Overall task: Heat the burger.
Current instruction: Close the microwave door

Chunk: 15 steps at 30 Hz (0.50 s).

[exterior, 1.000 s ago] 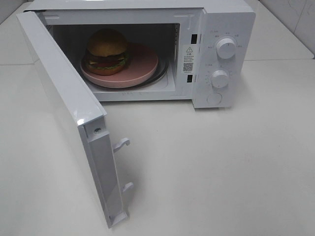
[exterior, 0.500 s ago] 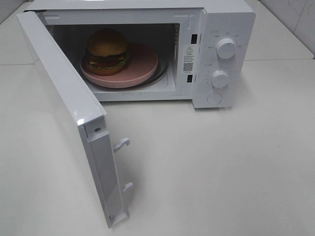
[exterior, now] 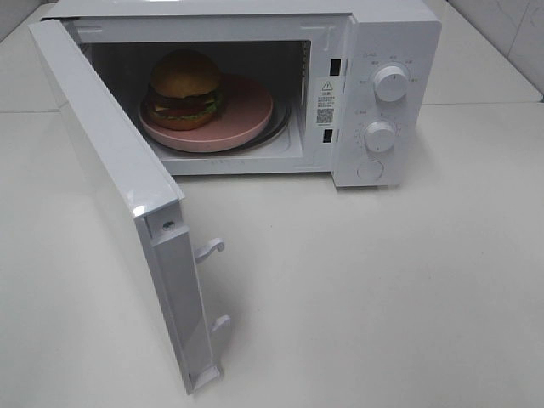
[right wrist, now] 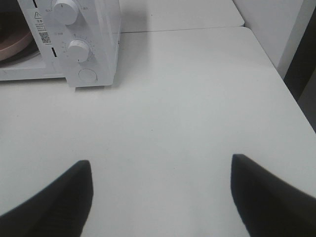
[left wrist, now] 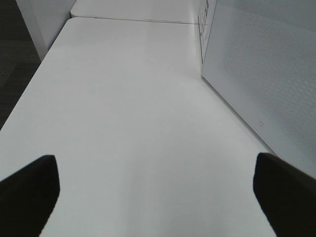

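Black fingers of my left gripper (left wrist: 154,163) stand wide apart over the bare white table (left wrist: 123,113), with nothing between them. Only their tips are in frame. Just beside this gripper is the outer face of the microwave door (left wrist: 261,74), whose dotted window panel is cut off by the picture's edge.

From the high camera, the door (exterior: 110,187) is swung fully open on the left of the microwave (exterior: 416,127). Two latch hooks (exterior: 210,248) project from its free edge.

Container one is the oven cavity. It holds a pink dish (exterior: 246,106), and a darker ring shows under the dish's front rim; I cannot tell what that ring is.

Container two is the pink dish. The burger (exterior: 185,87) sits upright on its left half, bun dome on top and darker layers below. The burger's rear and the back of the cavity are in shadow and hard to make out.

Right of the cavity is a warning label (exterior: 325,102), then the upper knob (exterior: 391,83), lower knob (exterior: 380,136) and a round button (exterior: 371,171). The print is too small to read.

My right gripper (right wrist: 160,165) is also spread open and empty above the table, well apart from the microwave. In that wrist view only a sliver of the dish shows.
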Tool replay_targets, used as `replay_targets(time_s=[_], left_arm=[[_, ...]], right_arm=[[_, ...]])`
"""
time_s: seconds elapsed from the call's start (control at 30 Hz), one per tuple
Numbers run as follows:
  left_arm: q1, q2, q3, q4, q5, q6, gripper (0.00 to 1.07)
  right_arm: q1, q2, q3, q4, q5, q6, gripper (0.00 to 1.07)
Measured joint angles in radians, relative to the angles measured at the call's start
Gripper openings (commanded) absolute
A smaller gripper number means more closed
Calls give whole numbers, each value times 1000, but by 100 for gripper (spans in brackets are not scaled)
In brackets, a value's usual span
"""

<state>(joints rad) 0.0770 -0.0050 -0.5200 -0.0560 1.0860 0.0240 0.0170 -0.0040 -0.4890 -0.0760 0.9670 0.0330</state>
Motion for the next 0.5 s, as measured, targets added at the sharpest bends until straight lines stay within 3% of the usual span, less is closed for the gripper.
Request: replay_targets(time_s=[0.37, 0.5], left_arm=[[0, 41, -2, -27, -6, 0, 101], [0, 103, -34, -28, -128, 0, 101]], right_arm=[[0, 0, 0, 0, 0, 0, 76], [0, 0, 0, 0, 0, 0, 76]])
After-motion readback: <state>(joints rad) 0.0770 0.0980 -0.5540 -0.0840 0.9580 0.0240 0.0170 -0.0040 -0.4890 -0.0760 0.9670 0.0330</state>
